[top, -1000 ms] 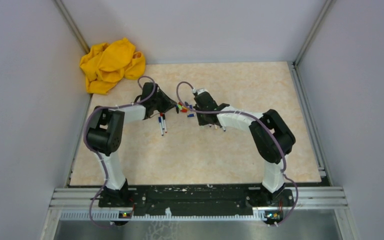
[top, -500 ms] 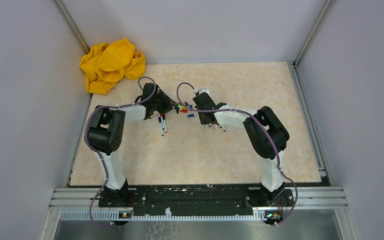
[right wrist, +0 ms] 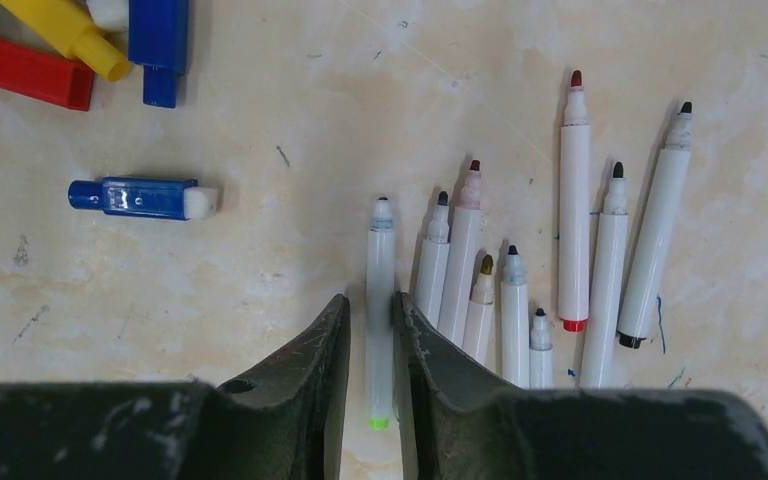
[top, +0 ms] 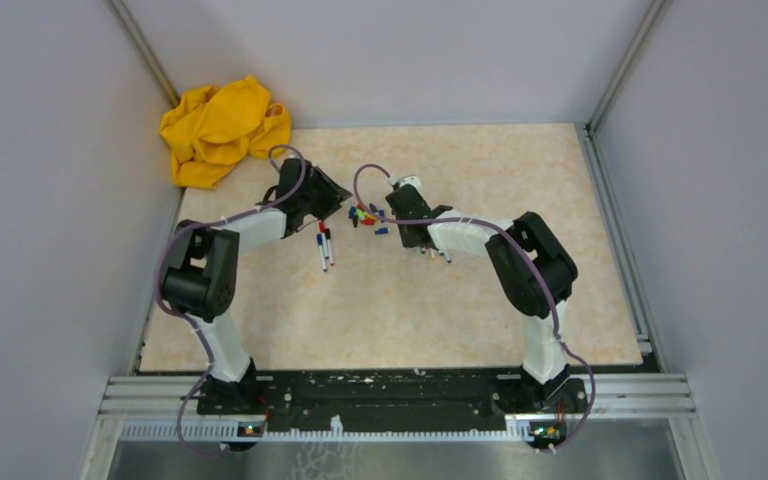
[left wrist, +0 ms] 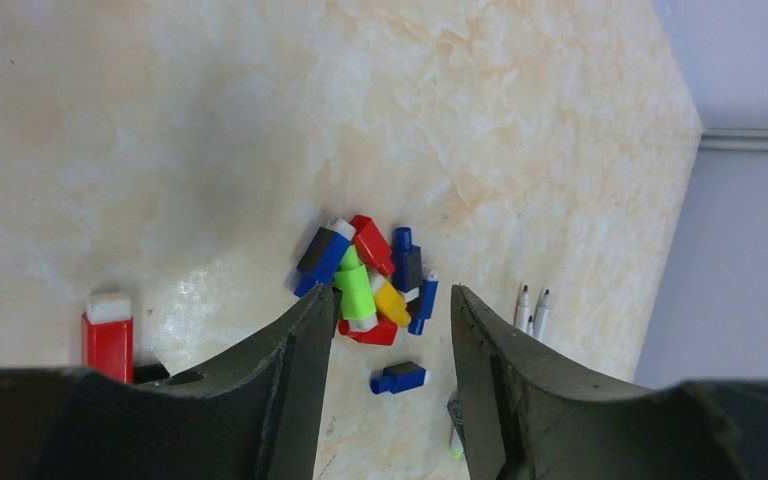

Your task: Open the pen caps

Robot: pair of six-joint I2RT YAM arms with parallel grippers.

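A pile of loose pen caps (left wrist: pixel 365 275) (top: pixel 365 213) in red, blue, green and yellow lies on the table between the two grippers. One blue cap (right wrist: pixel 142 197) lies alone beside it. Several uncapped white pens (right wrist: pixel 515 270) lie in a row. My right gripper (right wrist: pixel 370 296) is slightly open around a white pen with a green end (right wrist: pixel 380 260), lying at the left of that row. My left gripper (left wrist: pixel 391 290) is open and empty, just above and short of the cap pile. Two capped pens (top: pixel 324 245) lie by the left arm.
A crumpled yellow cloth (top: pixel 222 128) lies at the far left corner. A red cap (left wrist: pixel 108 335) shows left of my left fingers. Grey walls close the table on three sides.
My left gripper has drawn up a little from the cap pile. The right arm shifted slightly left a second ago and has since held still.
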